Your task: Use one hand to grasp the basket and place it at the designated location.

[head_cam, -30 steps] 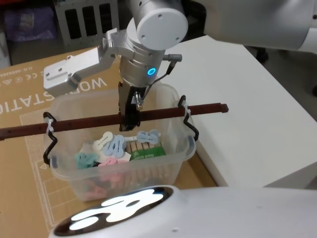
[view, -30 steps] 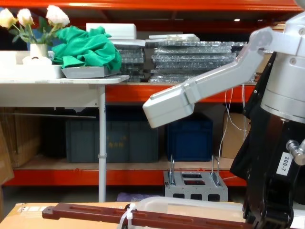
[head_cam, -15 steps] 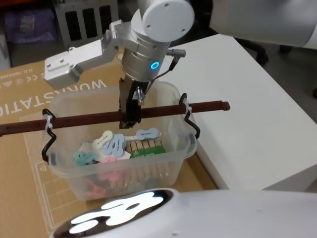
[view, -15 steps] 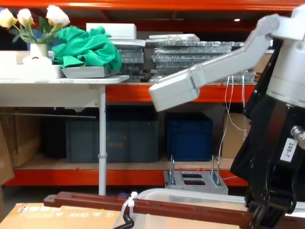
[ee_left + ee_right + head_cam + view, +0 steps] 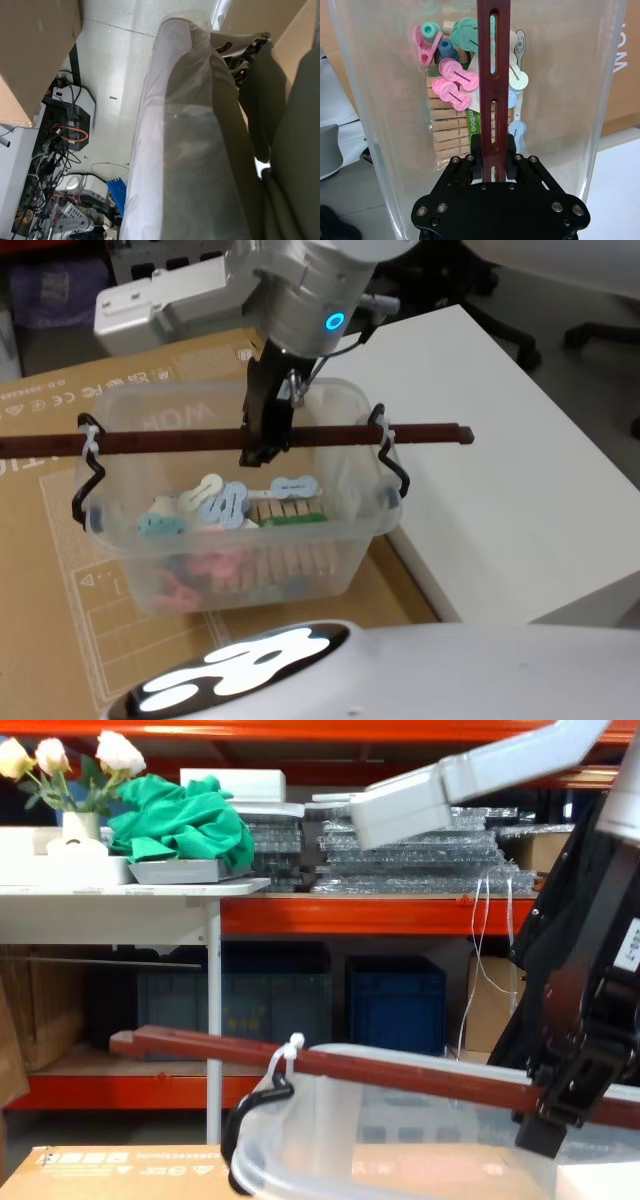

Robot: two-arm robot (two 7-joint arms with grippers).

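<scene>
Basket (image 5: 330, 388): clear plastic tub, hanging over the cardboard sheet (image 5: 60, 640), with the white table (image 5: 500, 470) just beside it on the robot's right. Its base is off the sheet. Contents: pastel clips and wooden clothes pegs (image 5: 451, 132).

Handle (image 5: 160, 440): reddish-brown slotted bar, tied to the rim with white zip ties. Its long axis runs left to right across the robot, and both ends overhang the rim.

Right gripper (image 5: 262, 445): comes down from above with its black fingers (image 5: 481, 150) clamped on the bar, crosswise to its length, near the middle of the tub. The wrist view shows the bar running straight out between the jaws.

Balance, by judgement: the hold sits close to the midpoint, so the tub should hang fairly level. The bar can still turn in the jaws if the load swings.

Next move, by judgement: carry sideways along the bar's axis toward the table. No mark for the spot is visible.

Left arm: idle, away from the basket, low beside cardboard.
</scene>
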